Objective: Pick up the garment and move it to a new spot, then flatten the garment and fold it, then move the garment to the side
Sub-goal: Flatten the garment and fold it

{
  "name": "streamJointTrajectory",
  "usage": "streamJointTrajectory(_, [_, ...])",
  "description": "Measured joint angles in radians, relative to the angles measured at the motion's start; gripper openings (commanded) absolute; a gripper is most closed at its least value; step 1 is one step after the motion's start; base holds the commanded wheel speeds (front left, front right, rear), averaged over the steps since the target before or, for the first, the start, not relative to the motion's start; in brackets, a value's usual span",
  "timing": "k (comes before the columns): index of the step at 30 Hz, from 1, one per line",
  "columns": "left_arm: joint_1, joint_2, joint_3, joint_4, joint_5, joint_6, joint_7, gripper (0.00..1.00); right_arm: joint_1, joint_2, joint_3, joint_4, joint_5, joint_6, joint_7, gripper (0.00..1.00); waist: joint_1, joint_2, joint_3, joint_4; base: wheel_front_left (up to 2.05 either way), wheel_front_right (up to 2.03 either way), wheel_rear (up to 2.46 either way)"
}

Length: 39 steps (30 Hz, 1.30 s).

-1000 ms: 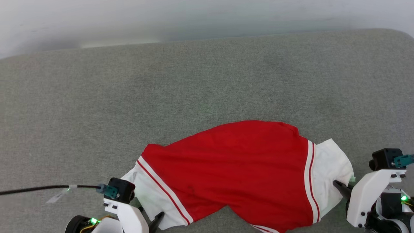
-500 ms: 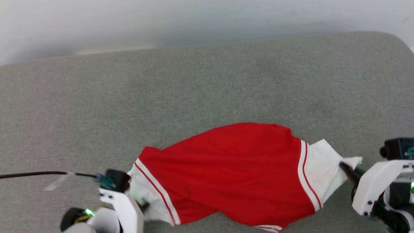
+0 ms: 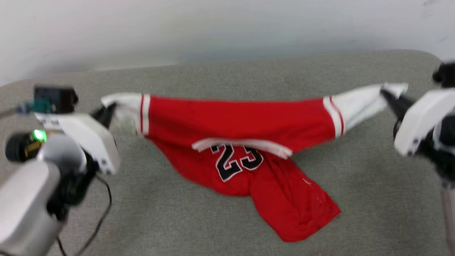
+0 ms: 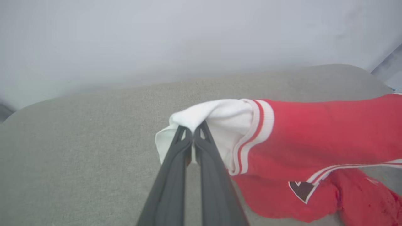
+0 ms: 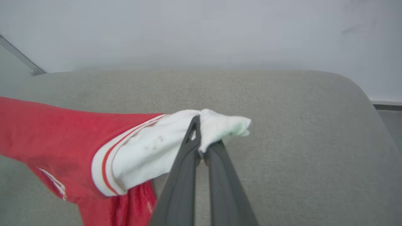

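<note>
We are holding the garment (image 3: 245, 119) stretched between both arms over the grey tabletop (image 3: 355, 185). Our left end effector (image 3: 106, 113) is clamped on the left sleeve (image 4: 220, 119) and our right end effector (image 3: 387, 96) on the right sleeve (image 5: 147, 150). The long axis is running left to right, with one arm at each end. The red body is sagging toward us, apparently resting on the tabletop. Motion is blurring the head view, and folds are hiding any lettering except "23".
</note>
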Motion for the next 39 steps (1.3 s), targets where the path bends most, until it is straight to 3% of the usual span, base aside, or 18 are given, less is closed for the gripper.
streamJointTrajectory(10, [-0.469, -0.110, 0.053, 0.257, 0.054, -0.096, -0.081, 0.00, -0.489, 0.024, 0.032, 0.232, -0.027, 0.000, -0.119, 0.00, 0.0001, 0.0000, 0.099, 0.016, 0.00, 0.00, 0.00])
streamJointTrajectory(16, [-0.733, -0.134, 0.087, 0.411, 0.100, -0.134, -0.161, 0.00, -0.779, 0.068, 0.036, 0.387, -0.082, 0.000, -0.252, 0.00, 0.0001, 0.0000, 0.189, 0.006, 0.00, 0.00, 0.00])
streamJointTrajectory(25, [-1.072, -0.142, 0.107, 0.537, 0.164, -0.201, -0.257, 0.00, -1.108, 0.109, 0.052, 0.569, -0.138, 0.000, -0.447, 0.00, 0.0002, 0.0000, 0.313, -0.026, 0.00, 0.00, 0.00])
streamJointTrajectory(32, [-1.136, -0.160, 0.101, 0.653, 0.157, -0.241, -0.274, 0.00, -1.190, 0.128, 0.100, 0.699, -0.143, 0.000, -0.541, 0.00, 0.0003, 0.0000, 0.407, -0.038, 0.00, 0.00, 0.00])
streamJointTrajectory(39, [-1.052, -0.197, 0.091, 0.793, 0.118, -0.304, -0.303, 0.00, -1.154, 0.155, 0.171, 0.840, -0.113, 0.000, -0.597, 0.00, 0.0002, 0.0000, 0.428, -0.040, 0.00, 0.00, 0.00])
